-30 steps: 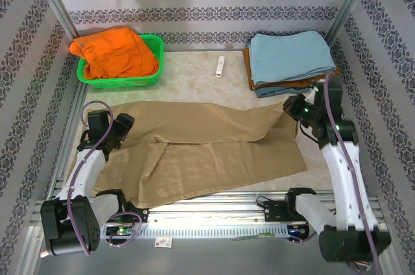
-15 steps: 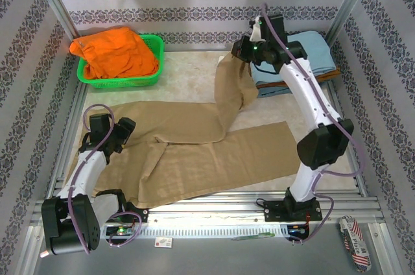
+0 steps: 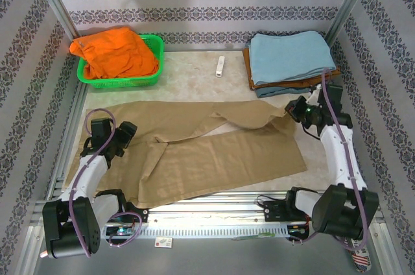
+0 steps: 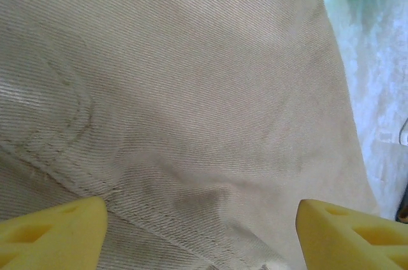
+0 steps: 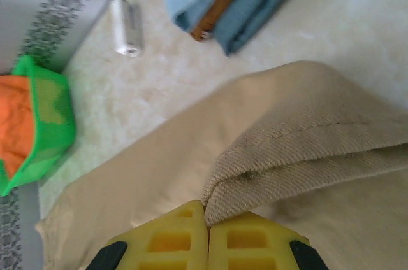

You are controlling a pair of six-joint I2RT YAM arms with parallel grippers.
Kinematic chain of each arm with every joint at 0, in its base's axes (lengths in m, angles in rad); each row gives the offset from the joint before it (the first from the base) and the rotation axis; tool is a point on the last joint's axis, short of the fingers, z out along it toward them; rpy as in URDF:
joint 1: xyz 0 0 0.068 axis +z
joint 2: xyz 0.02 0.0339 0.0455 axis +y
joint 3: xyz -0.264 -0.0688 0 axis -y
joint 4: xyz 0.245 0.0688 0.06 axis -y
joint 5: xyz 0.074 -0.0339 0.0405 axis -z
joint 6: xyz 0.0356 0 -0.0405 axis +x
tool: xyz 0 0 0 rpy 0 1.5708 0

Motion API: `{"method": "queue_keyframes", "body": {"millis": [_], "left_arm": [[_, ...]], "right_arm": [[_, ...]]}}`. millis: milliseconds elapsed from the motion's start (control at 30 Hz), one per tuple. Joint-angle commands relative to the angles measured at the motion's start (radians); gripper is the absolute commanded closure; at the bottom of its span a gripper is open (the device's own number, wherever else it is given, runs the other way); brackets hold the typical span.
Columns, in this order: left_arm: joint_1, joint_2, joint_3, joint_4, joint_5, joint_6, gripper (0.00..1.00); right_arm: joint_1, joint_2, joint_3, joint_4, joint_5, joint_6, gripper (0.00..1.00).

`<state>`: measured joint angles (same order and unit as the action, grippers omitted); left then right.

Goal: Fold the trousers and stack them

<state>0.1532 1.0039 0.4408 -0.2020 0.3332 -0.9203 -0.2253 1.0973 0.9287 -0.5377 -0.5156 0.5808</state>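
I see the trousers [image 3: 207, 152] spread flat on the surface [image 3: 194, 83], legs pointing right. Right pincer [image 5: 206, 219] is pinched shut on a leg hem; left pincer [image 4: 201, 219] gapes over the seat. The cloth looks light and limp and will sag. I'd grab hems and waistband.

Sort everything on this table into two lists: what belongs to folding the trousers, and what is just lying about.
Belongs to the job: trousers; right gripper, shut on a leg hem; left gripper, open over them.
Lying about: green basket; orange garment in it; folded cloth stack; small white object.
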Motion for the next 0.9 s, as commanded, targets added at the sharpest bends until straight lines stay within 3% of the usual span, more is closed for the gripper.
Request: {"method": "queue_keyframes", "body": {"millis": [0, 167, 333, 567, 767, 867], "left_arm": [[-0.133, 0.007, 0.117, -0.044, -0.008, 0.079, 0.21], [-0.455, 0.158, 0.322, -0.184, -0.184, 0.276, 0.18], [-0.706, 0.41, 0.461, -0.196, -0.252, 0.295, 0.13], [-0.852, 0.567, 0.459, 0.047, -0.149, 0.026, 0.11], [-1.002, 0.749, 0.816, -0.259, -0.441, 0.341, 0.15], [-1.043, 0.895, 0.954, -0.384, -0.503, 0.455, 0.21]], "right_arm": [[0.017, 0.011, 0.038, 0.069, -0.069, 0.025, 1.0], [0.02, 0.039, 0.087, 0.064, -0.059, 0.035, 1.0], [0.017, 0.048, 0.127, 0.064, -0.061, 0.047, 1.0], [0.017, 0.044, 0.128, 0.065, -0.055, 0.046, 1.0], [0.014, 0.05, 0.127, 0.064, -0.069, 0.044, 1.0], [0.012, 0.05, 0.12, 0.073, -0.075, 0.05, 1.0]]}}
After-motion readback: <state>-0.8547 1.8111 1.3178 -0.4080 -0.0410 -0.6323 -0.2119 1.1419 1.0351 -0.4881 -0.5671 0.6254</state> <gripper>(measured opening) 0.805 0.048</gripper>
